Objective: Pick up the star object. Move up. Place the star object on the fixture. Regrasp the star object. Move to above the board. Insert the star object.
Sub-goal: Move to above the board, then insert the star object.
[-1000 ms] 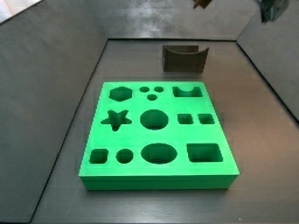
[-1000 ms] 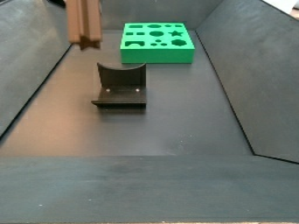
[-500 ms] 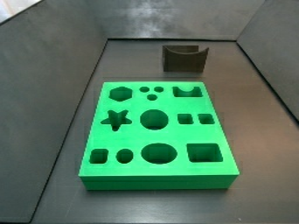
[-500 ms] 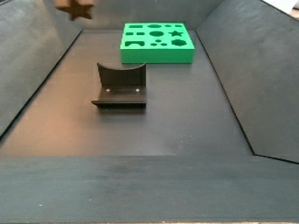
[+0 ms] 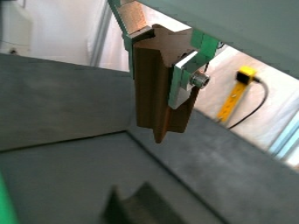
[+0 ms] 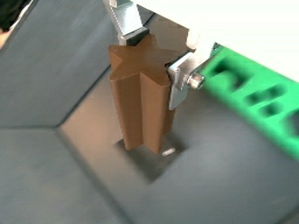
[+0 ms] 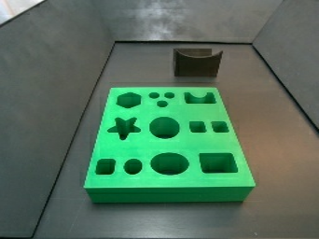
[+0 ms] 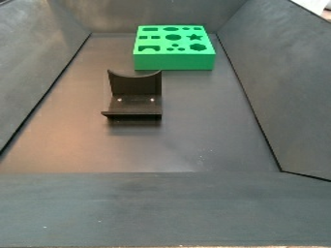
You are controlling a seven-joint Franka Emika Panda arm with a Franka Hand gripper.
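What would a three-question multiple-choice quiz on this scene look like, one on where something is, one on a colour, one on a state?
1. Where is the star object?
A. In the board's star hole
B. Between the tool's fingers, off the floor
C. On the fixture

2. What colour is the board?
A. Bright green
B. Blue
C. Red

3. What is in the fixture's notch?
A. The star object
B. A green block
C. Nothing

Answers:
1. B: both wrist views show the star object clamped in the tool, which is out of frame in both side views.
2. A: the board is bright green in both side views.
3. C: the fixture stands bare on the floor.
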